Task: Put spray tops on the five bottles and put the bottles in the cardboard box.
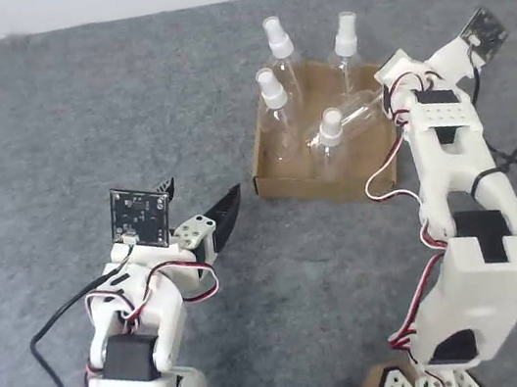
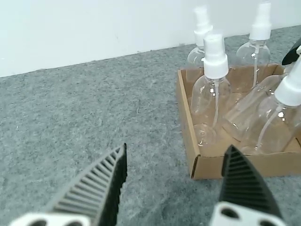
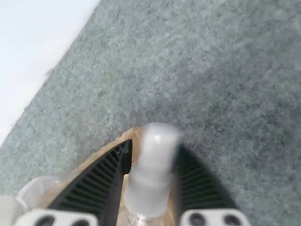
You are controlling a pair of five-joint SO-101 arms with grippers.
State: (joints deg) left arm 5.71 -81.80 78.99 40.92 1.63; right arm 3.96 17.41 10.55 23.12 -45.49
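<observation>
L gripper (image 2: 176, 153) hangs open over the tabletop (image 1: 77, 115), left of the cardboard box (image 1: 275, 176). R gripper (image 3: 153, 149) is clamped on a white spray top (image 3: 151, 183) at the box's right side. In the box I see two upright bottles (image 1: 277, 116) and one tilted bottle (image 1: 351, 123), all capped. Two more capped bottles (image 1: 285, 65) stand at the box's far side, inside it.

Bottles (image 1: 278, 123): 5 counted in high view, each w/ 1 spray top (image 1: 278, 35), so 5 tops. Cardboard box (image 1: 303, 189): 1. Arms (image 1: 456, 175): 2, each w/ 1 end effector: left end effector (image 2: 177, 149), right end effector (image 3: 153, 149).
</observation>
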